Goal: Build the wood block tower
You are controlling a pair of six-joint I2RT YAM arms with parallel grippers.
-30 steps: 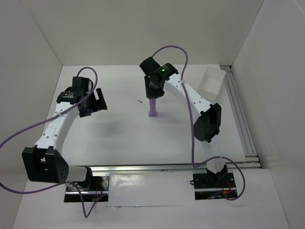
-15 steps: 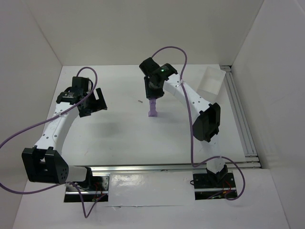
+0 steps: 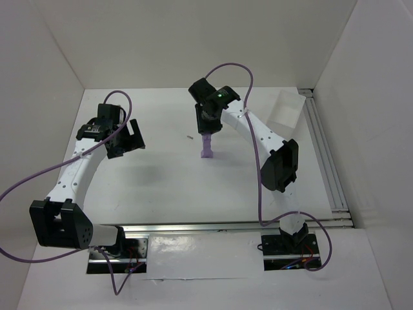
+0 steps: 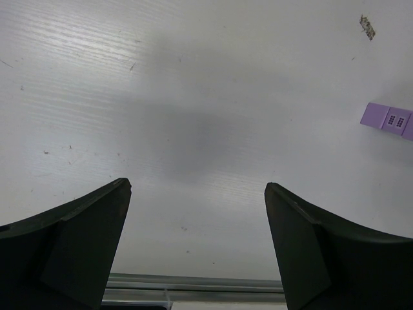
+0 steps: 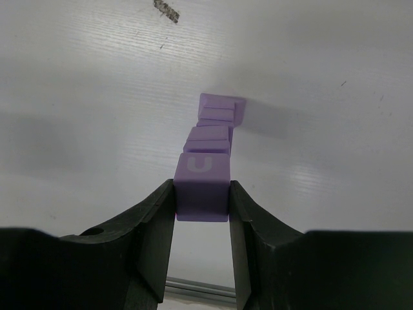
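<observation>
Nothing has moved: right fingers [image 5: 155,248] pinch the top block [image 5: 202,187] on the tower [image 5: 218,116]; left fingers [image 4: 84,252] spread.

Bright, even white light fills the top view, leaving only a faint soft shadow on the tabletop [image 3: 174,187] beside the left arm [image 3: 77,171]. In the left wrist view a broad, blurred grey shadow lies mid-tabletop, and the dark left pincer [image 4: 197,187] is soft and underexposed. The right wrist view is sharp on the top cube [image 5: 202,171] in the right pincer [image 5: 201,194], the tower [image 5: 216,126] below blurs slightly, and its soft shadow falls to the frame's right over a streaky sheen.
</observation>
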